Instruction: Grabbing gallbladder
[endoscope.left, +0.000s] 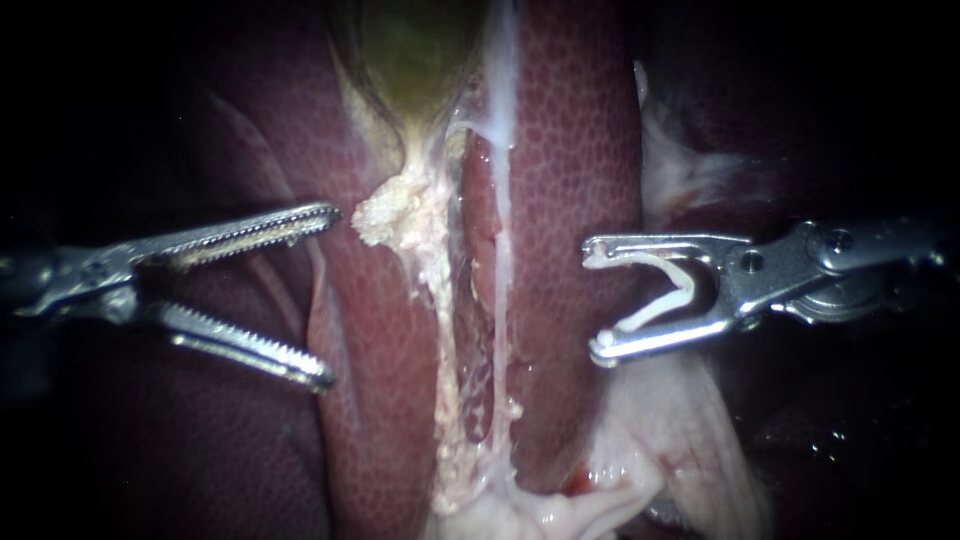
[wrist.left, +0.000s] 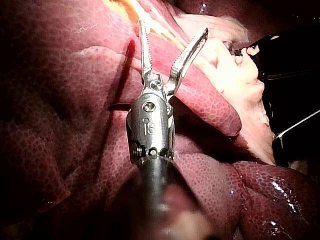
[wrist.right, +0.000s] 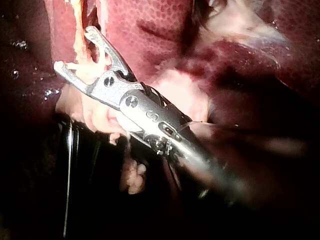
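Observation:
The greenish gallbladder lies at the top centre between dark red liver lobes. It narrows down into a pale, crumbly strand of tissue. My left instrument comes in from the left with its serrated jaws open wide. Its upper jaw tip is just left of the pale clump and nothing is between the jaws. In the left wrist view my left instrument stands open above the liver. My right instrument hovers over the right lobe, its jaws spread around a white V-shaped clip. The right wrist view shows my right instrument the same way.
A whitish tube runs down the groove beside the pale strand. Pale fatty tissue spreads at the lower right under my right instrument. More liver fills the lower left.

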